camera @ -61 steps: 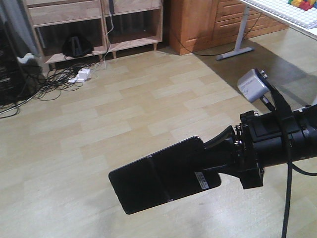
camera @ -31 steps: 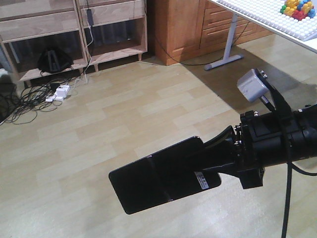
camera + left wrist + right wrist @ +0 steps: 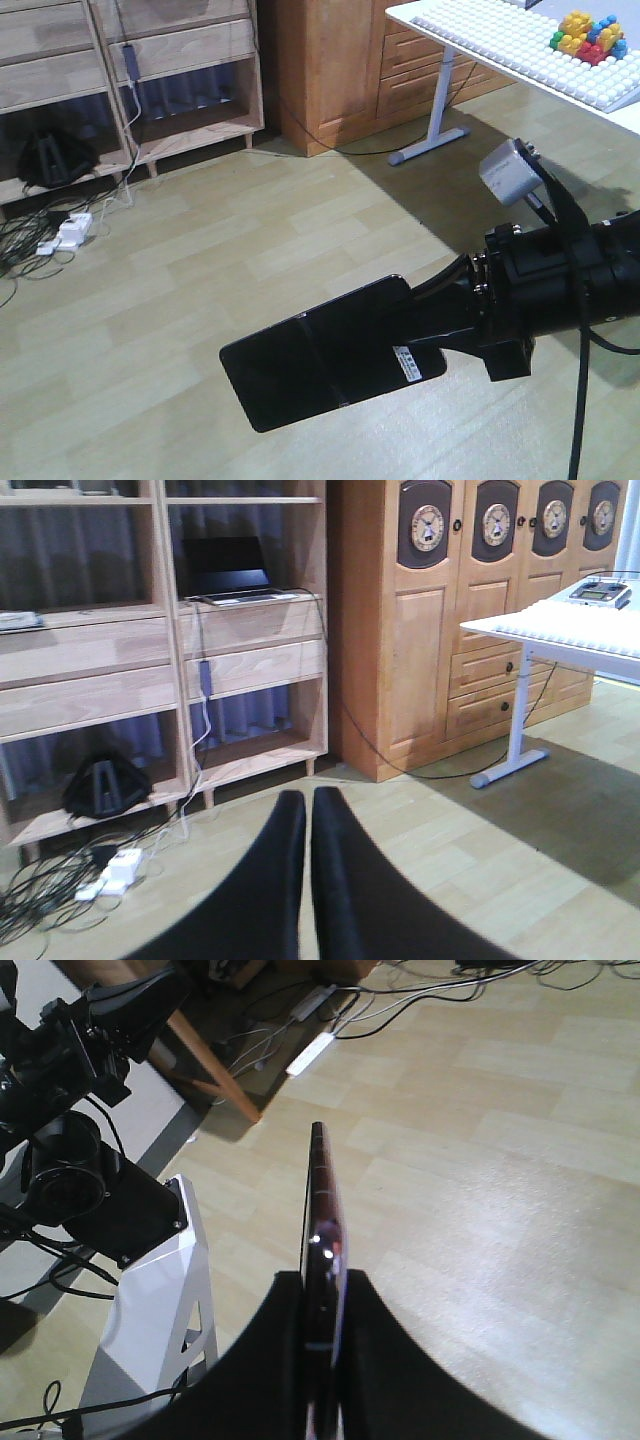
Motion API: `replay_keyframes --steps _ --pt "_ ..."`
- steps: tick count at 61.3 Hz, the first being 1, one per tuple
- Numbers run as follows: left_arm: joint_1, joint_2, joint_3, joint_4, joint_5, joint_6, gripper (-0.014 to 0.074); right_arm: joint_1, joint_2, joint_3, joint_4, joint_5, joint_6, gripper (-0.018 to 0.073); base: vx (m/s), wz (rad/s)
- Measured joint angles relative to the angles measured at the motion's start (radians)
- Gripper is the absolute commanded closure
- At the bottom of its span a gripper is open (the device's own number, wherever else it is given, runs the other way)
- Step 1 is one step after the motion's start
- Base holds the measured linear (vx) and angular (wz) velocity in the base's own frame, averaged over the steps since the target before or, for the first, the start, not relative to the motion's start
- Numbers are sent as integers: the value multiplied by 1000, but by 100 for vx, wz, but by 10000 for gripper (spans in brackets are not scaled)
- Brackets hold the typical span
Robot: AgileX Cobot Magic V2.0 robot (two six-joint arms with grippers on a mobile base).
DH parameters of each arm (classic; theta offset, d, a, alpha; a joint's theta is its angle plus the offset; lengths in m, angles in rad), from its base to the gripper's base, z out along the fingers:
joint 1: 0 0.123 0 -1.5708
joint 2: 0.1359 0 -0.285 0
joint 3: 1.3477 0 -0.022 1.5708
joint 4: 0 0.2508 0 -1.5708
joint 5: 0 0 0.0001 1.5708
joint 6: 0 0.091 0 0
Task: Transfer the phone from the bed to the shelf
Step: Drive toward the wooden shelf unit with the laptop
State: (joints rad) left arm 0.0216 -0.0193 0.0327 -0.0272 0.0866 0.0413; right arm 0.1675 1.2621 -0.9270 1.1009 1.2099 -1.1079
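The phone [image 3: 315, 360], a glossy black slab with a middle seam and a small white sticker, hangs flat above the wooden floor. My right gripper [image 3: 432, 312] is shut on its right end. In the right wrist view the phone [image 3: 322, 1195] stands edge-on between the two black fingers of the right gripper [image 3: 321, 1278], pinkish rim showing. My left gripper [image 3: 306, 800] is shut with nothing in it and faces the pale wooden shelf [image 3: 245, 665]. The shelf [image 3: 185, 45] also stands at the far left of the front view. The bed is out of view.
A silver laptop [image 3: 228, 575] sits open on the shelf. Cables and a white power strip [image 3: 65, 235] lie on the floor below it, beside a black bag [image 3: 100, 785]. An orange-brown wardrobe [image 3: 420, 630] and a white desk [image 3: 500, 55] with coloured bricks [image 3: 585, 35] stand to the right.
The whole background has slid left in the front view: the shelf moved toward the left edge and the desk came further in. The phone stays held the same way in the right gripper.
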Motion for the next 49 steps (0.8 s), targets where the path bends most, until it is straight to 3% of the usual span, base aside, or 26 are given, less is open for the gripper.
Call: replay_keyframes --steps 49 --pt "0 0 0 0 0 0 595 0 0 0 0 0 0 561 45 -4"
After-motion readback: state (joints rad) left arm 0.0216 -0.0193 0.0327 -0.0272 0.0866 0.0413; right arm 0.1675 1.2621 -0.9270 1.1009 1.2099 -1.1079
